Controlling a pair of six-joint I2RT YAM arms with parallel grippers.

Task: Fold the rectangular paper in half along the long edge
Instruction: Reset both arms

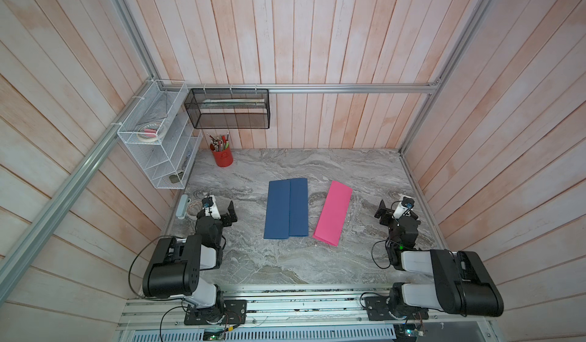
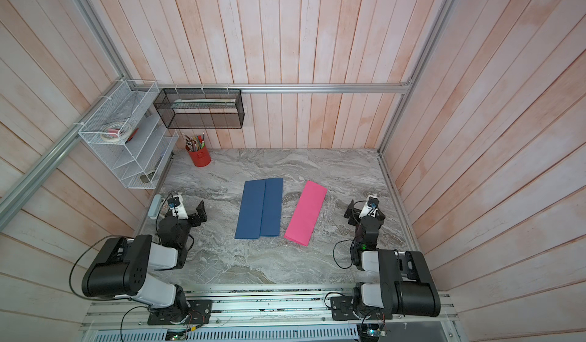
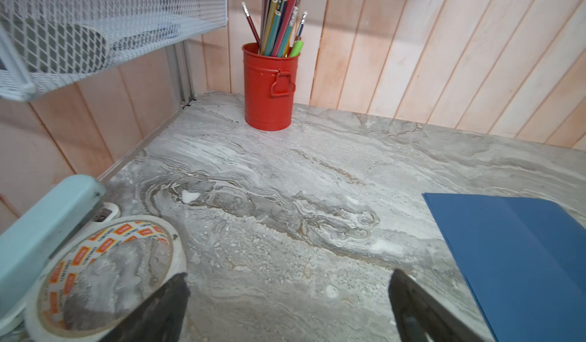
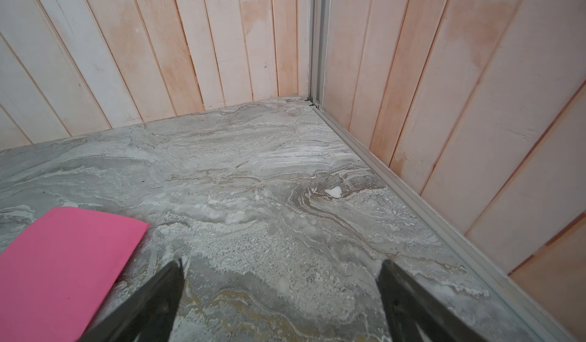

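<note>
At centre lie 1 blue paper point(image 1: 285, 209), 1 pink paper point(image 1: 333, 213)

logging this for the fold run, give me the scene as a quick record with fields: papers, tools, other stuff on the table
blue paper: flat on the table, lengthwise line down its middle, halves side by side
pink paper: narrow strip, angled, right of the blue one, apart from it
left tool: open, empty, over bare table between tape roll and blue paper
right tool: open, empty, beside the pink paper, not touching
other items: red pencil cup at far left corner; stapler by the tape roll
</note>
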